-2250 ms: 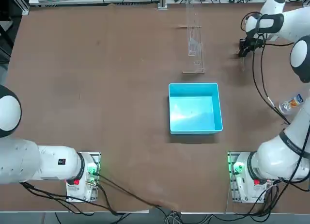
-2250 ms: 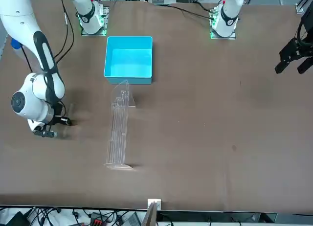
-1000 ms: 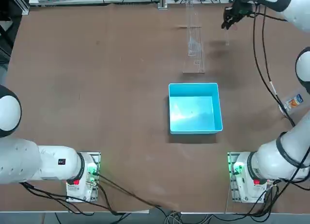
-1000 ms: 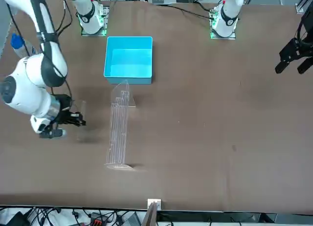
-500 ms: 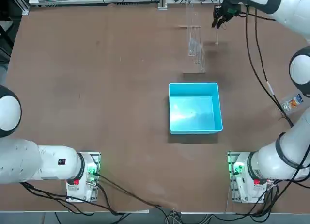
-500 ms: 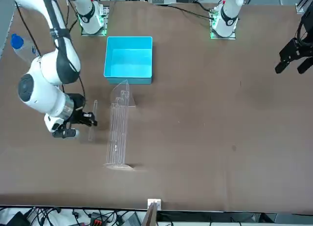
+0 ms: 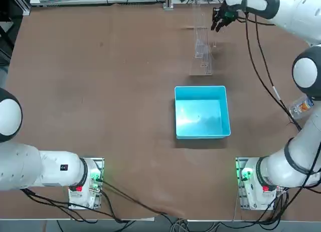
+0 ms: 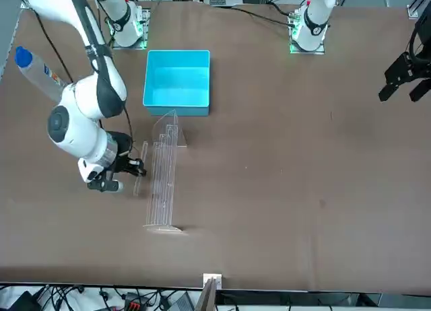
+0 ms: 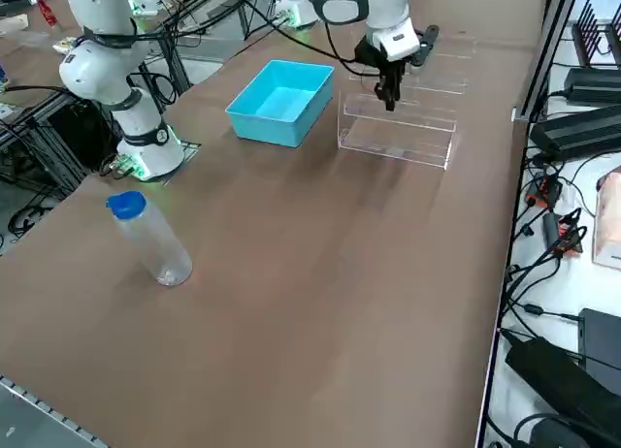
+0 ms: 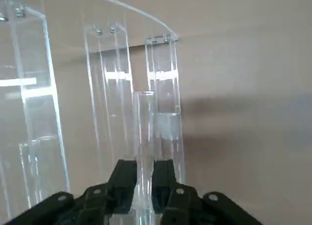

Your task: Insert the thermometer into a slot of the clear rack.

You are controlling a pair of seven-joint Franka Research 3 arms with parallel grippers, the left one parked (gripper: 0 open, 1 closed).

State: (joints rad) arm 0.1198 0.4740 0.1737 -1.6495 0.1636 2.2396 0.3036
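The right pincer (image 8: 137, 168) is clamped on the thermometer (image 8: 141, 164) — the wrist view shows the rod (image 10: 144, 137) extending from between the closed fingers (image 10: 124, 178).

In the front view the rod is held roughly level, just beside the rack (image 8: 161, 183) on the right arm's side, apart from it, well above the tabletop (image 8: 283, 156). The top view places the pincer (image 7: 216, 22) near the rack's far half (image 7: 201, 41), away from the bin (image 7: 201, 111).

The rack's long axis runs away from the robot; the rod's axis lies along it, close to level. The slots therefore lie sideways from the pincer, toward the table's middle, and below the rod.

Judgement: the carry appears nearly complete. What is left is a short sideways shift over a slot, then a straight descent. Whether the tip already lines up with any one slot cannot be told.
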